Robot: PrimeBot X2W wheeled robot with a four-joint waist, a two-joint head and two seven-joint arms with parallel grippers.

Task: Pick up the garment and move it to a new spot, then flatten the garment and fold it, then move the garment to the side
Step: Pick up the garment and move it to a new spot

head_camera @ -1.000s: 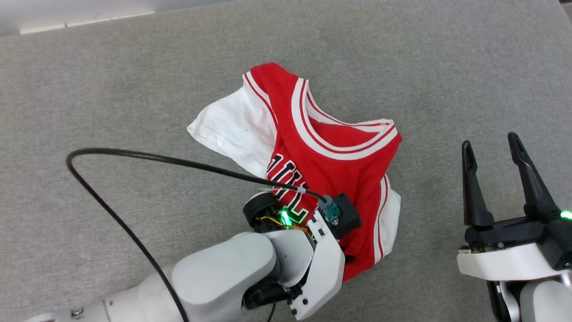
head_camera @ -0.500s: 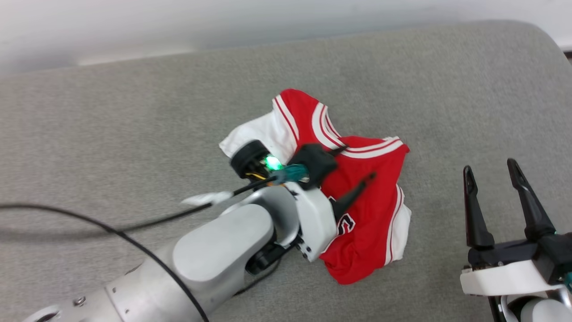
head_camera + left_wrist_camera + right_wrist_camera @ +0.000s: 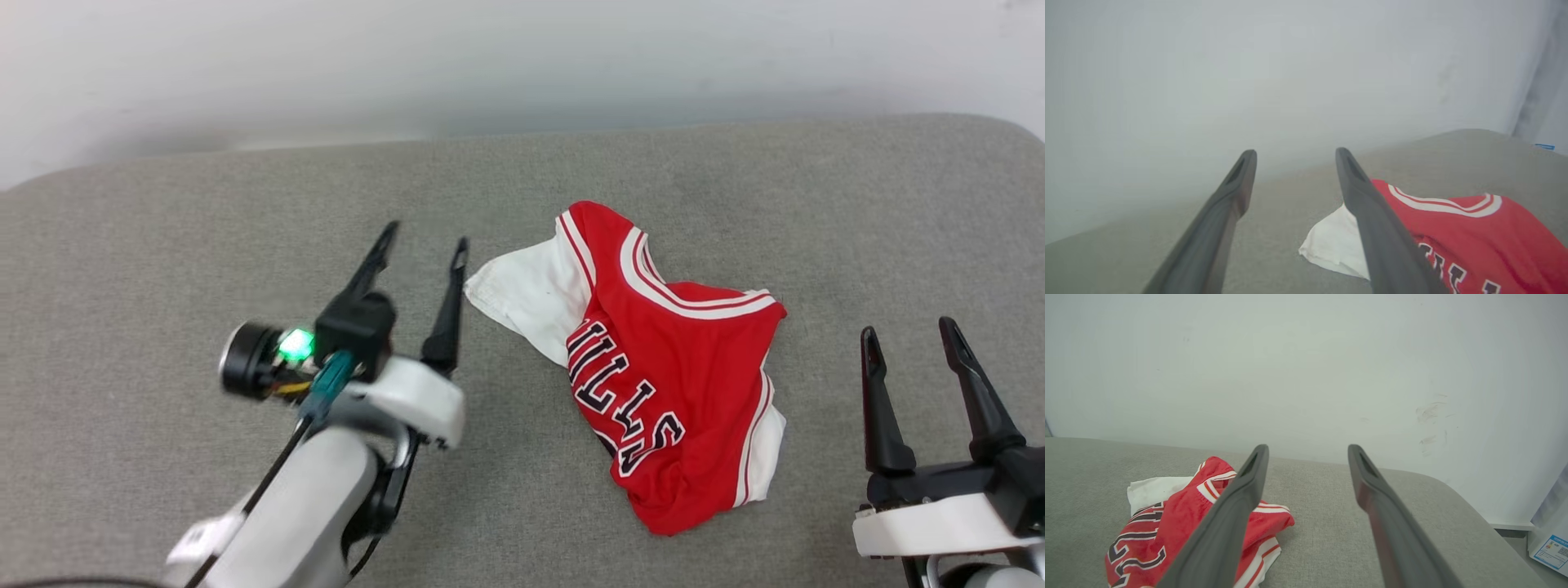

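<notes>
The garment, a red jersey with white sleeves, striped trim and black lettering, lies crumpled on the grey cushion, a white sleeve sticking out toward its left. My left gripper is open and empty, hovering just left of that sleeve, fingers pointing away from me. In the left wrist view the garment lies to the right of the open left gripper. My right gripper stands open at the lower right, apart from the jersey. The right wrist view has the garment left of the open right gripper.
A white wall runs along the cushion's far edge. The cushion's rounded right corner drops off beside a white box with a blue label. A black cable trails from my left wrist.
My left arm has lifted off the jersey and swung left, its fingers now open and clear. The camera has tilted up, shifting the whole view. The right gripper has stayed put.
</notes>
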